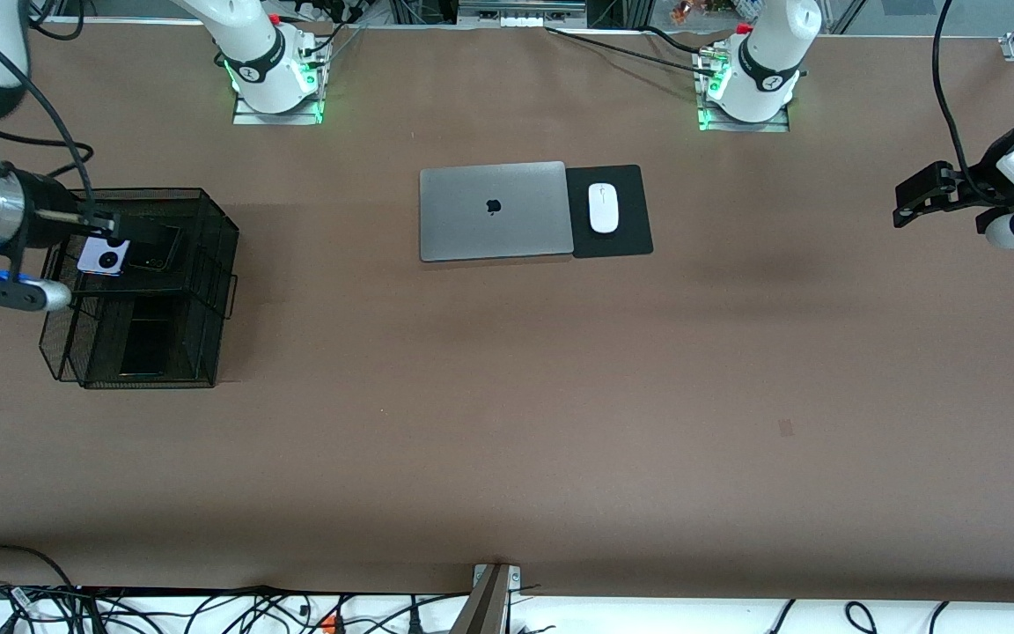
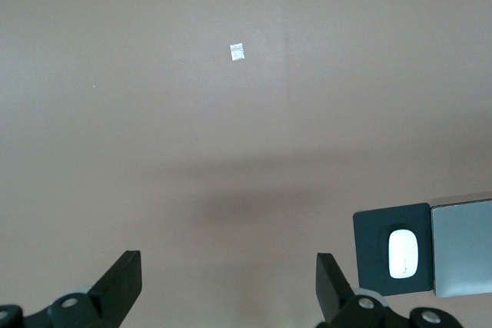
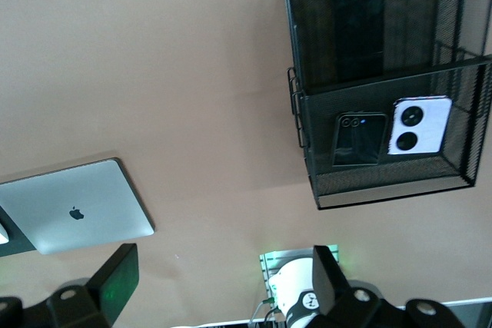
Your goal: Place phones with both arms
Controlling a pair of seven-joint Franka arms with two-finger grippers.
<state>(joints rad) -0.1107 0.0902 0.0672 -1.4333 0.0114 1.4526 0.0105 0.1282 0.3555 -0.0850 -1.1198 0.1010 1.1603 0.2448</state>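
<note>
Right gripper point(image 1: 102, 231) at the frame's left edge, jaws wide apart, empty, over the black mesh rack point(image 1: 208, 264). In it lie the lilac phone point(image 1: 103, 256) and black phone point(image 1: 155, 249), side by side; long slab point(image 1: 144, 346) lower, lengthwise up-down. Left gripper point(image 1: 907, 204), right edge: wide open, empty, waiting.

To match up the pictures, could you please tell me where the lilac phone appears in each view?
Front view: lilac phone in the black mesh rack, at the right arm's end.
Left wrist view: not in it.
Right wrist view: in the rack, beside a squarish black phone.
Shared landmark: silver laptop.
</note>
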